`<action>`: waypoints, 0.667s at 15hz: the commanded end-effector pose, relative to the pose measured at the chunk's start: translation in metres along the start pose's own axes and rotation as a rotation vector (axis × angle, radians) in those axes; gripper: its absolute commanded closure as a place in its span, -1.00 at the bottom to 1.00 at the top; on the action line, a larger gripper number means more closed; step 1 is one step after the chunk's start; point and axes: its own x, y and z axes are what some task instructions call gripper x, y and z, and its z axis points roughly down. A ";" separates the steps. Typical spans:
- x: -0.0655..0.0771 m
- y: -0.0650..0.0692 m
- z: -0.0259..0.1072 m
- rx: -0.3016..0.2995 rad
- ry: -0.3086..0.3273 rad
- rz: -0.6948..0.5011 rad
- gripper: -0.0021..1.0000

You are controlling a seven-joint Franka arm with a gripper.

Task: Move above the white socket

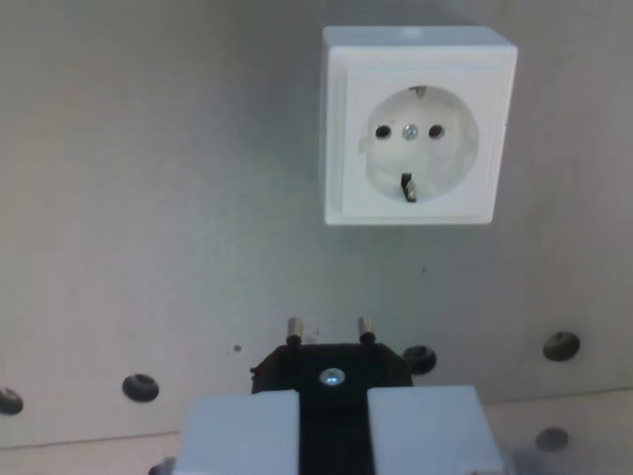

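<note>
1. White socket [416,126]: square plastic housing w/ bevelled frame, smooth and glossy. Sits in upper part of wrist view, right of centre, flat on the grey surface. Round recessed well in the middle holds two dark pin holes, a small metal screw between them, and earth clips at top and bottom of the well.
2. Black plug [332,373]: matte black body, angular outline, silver screw head at its centre. Two short metal pins stick out of its top edge, pointing toward the socket. Lies at bottom centre, well apart from the socket and to the wrist view's left of the socket's centre line.
3. Gripper [333,430]: two pale grey blocky fingers [237,435], flat-faced, at bottom edge. Jaws closed on the plug body, one finger each side, dark strip of plug showing between.
4. Grey surface [148,198]: dull, smooth, slightly mottled board. Row of round dark holes [139,387] runs across lower part; faint seam line roughly horizontal.
</note>
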 end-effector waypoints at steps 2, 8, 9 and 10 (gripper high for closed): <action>0.011 0.011 0.018 -0.044 0.046 -0.017 1.00; 0.020 0.021 0.035 -0.046 0.036 -0.021 1.00; 0.021 0.023 0.038 -0.048 0.037 -0.019 1.00; 0.022 0.024 0.040 -0.050 0.037 -0.017 1.00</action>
